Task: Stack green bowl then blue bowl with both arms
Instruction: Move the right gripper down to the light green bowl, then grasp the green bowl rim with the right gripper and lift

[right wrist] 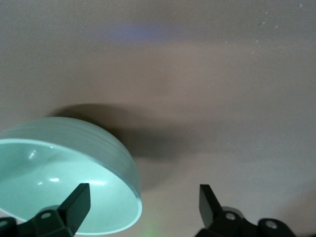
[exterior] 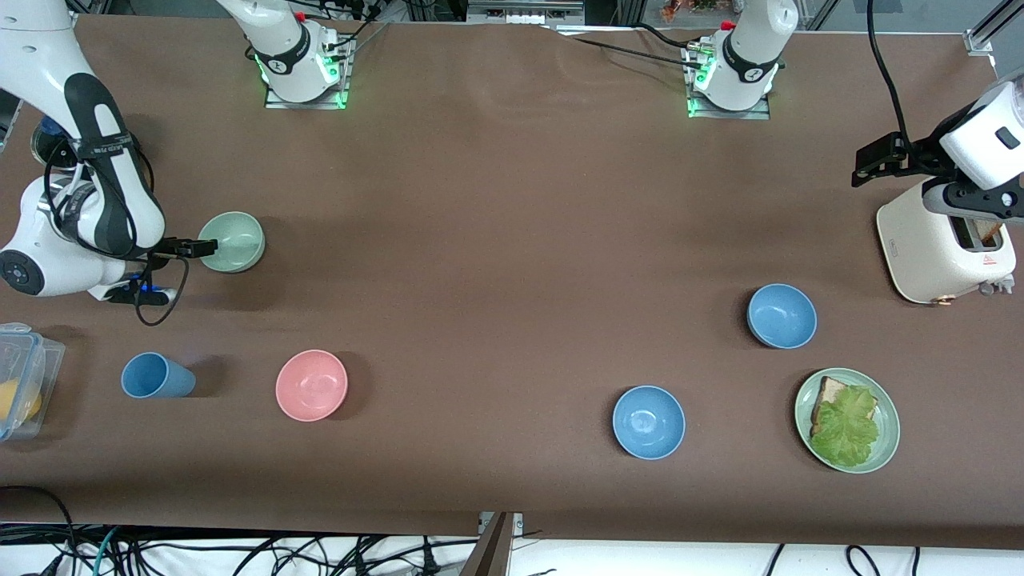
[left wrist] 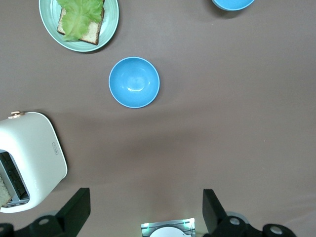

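Brown cloth covers the table (exterior: 496, 240) edge to edge. The green bowl (exterior: 233, 241) sits toward the right arm's end, farther from the front camera than the pink bowl (exterior: 311, 385) and the blue cup (exterior: 156, 376). The right gripper (exterior: 192, 248) is at its rim; the right wrist view shows what the front view cannot: one finger (right wrist: 74, 205) inside the bowl (right wrist: 69, 173), the other outside over bare cloth, the rim between them, jaws spread wide and not clamped. Whether a finger touches the rim I cannot tell. The left gripper (exterior: 876, 160) hangs high over the toaster (exterior: 944, 248) at the left arm's end, waiting; the left wrist view shows its fingers (left wrist: 74, 210) fully apart with nothing between. That view also shows the paler blue bowl (left wrist: 134, 82) whole, the toaster (left wrist: 27, 165) with its slots, the green plate (left wrist: 79, 22) with bread and lettuce, and only a sliver of the second blue bowl (left wrist: 233, 4). In the front view the blue bowl (exterior: 782, 315) lies near the toaster; the glossier blue bowl (exterior: 648, 422) and the plate (exterior: 847, 420) lie nearer the camera's edge. A clear box (exterior: 24, 376) sits at the table's edge by the cup. The middle of the cloth, between the green bowl and the blue bowls, is open.
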`<state>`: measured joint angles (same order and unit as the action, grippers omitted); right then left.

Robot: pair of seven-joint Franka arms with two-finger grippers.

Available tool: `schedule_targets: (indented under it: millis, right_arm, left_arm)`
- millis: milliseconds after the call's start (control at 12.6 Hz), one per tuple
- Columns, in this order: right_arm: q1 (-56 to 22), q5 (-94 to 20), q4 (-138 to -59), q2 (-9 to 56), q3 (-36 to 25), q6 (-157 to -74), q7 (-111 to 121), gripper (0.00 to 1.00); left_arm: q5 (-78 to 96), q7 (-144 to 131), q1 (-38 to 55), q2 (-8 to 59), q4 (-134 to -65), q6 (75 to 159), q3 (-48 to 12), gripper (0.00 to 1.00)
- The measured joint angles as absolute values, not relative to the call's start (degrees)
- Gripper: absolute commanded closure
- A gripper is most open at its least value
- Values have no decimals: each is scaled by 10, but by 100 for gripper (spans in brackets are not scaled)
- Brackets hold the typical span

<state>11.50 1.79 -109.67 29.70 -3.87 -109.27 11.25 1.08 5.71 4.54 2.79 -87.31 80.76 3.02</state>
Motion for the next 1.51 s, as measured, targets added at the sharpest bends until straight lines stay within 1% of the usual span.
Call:
schedule_targets:
  millis: [159,318,397,477,794,1032,1112,1191,1350,1509]
  right_arm:
    - [115,18,-1097,301,-38,-1093,113,70]
    - [115,12,-1097,306,-37,-1093,113,90]
    - [115,7,-1097,308,-35,-1093,113,97]
    - [114,4,-1097,309,-33,-1093,113,100]
    - [104,-10,-1084,305,-19,-1081,112,100]
    - [92,-33,-1015,304,28,-1005,52,100]
    - [82,-36,-994,303,49,-992,17,100]
    - [69,-42,-981,303,69,-986,-18,100]
    - [37,-93,-971,303,101,-988,-87,100]
    - [-5,-141,-960,307,111,-1005,-150,100]
  left_arm:
    - [11,57,45,28,-873,808,30,0]
    - [11,57,45,28,-873,808,30,0]
    - [11,57,45,28,-873,808,30,0]
    - [11,57,45,28,-873,808,30,0]
    - [11,57,45,28,-873,808,30,0]
    - [11,57,45,28,-873,808,30,0]
    - [11,57,45,28,-873,808,30,0]
    - [11,57,45,28,-873,808,31,0]
    - [11,57,45,28,-873,808,31,0]
    - [11,57,45,28,-873,808,31,0]
